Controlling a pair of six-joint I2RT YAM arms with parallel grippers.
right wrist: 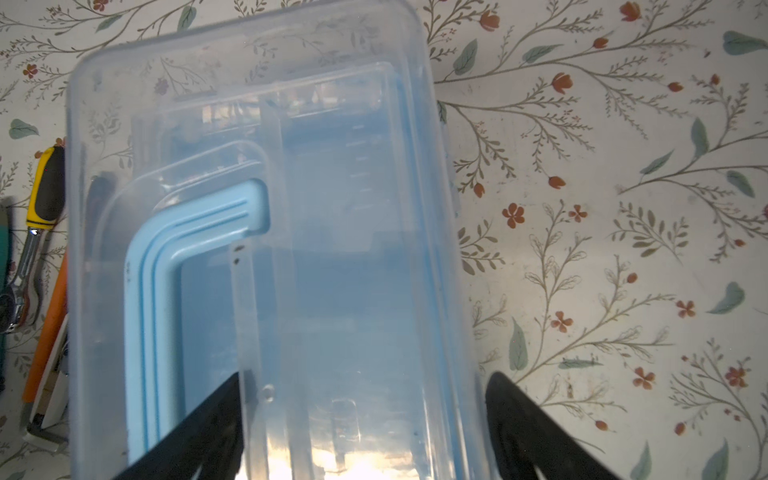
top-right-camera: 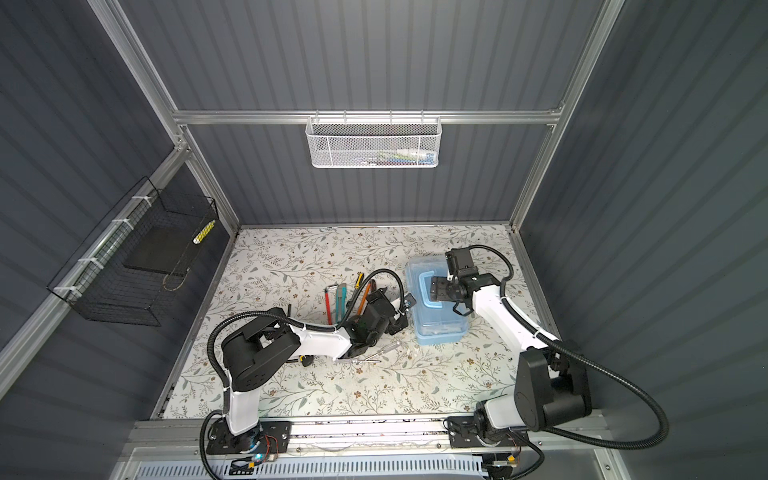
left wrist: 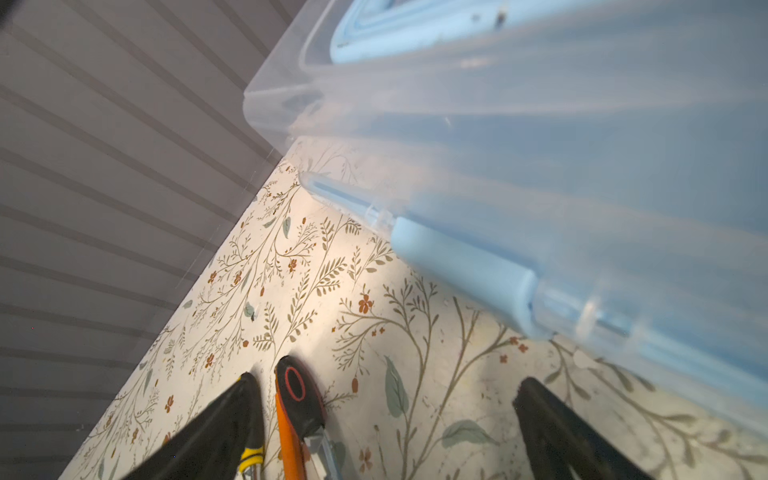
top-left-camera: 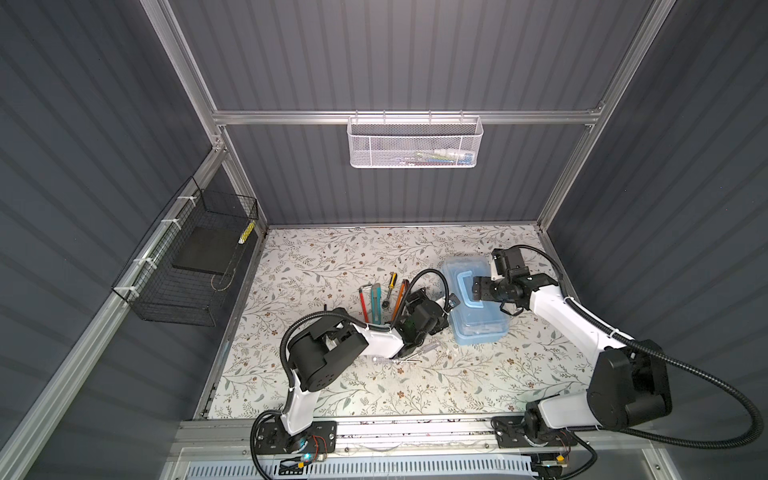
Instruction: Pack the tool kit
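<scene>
left gripper [left wrist: 388, 381]: the jaws are spread wide and nothing is clasped. It is held low over the table, just left of the tool box. The butt of the orange utility knife is seen on the table in the gap, beside one finger.
black wire basket [top-left-camera: 178, 291]: it is fixed to the left wall, well apart from the tools. A dark flat slab [top-left-camera: 203, 249] and a yellow-and-black striped piece [top-left-camera: 247, 232] are seen in it.
table [top-left-camera: 332, 257]: it is covered with a floral pattern.
red-handled tool [top-left-camera: 363, 303]: it is laid leftmost in a row near the table's centre; its kind cannot be told.
teal utility knife [top-left-camera: 376, 305]: it is laid just right of the red-handled tool.
yellow-and-black ratchet driver [top-left-camera: 390, 283]: it is laid next in the row, chrome head toward the near side.
orange utility knife [top-left-camera: 401, 297]: it is laid rightmost in the row, partly hidden by the left arm.
clear-handled screwdriver [top-left-camera: 426, 347]: it is laid nearer than the row, partly under the left arm.
white mesh basket [top-left-camera: 415, 141]: it is hung on the far rail; its contents are too small to tell.
tool box [top-left-camera: 482, 324]: it is set right of centre, long sides running near to far. The clear lid is on, and the blue handle [right wrist: 153, 291] is folded flat on it.
right gripper [right wrist: 365, 376]: the jaws are spread wide over the lid and nothing is seen clasped. One finger is over the lid beside the handle, the other at the box's right long edge. Contact cannot be told.
</scene>
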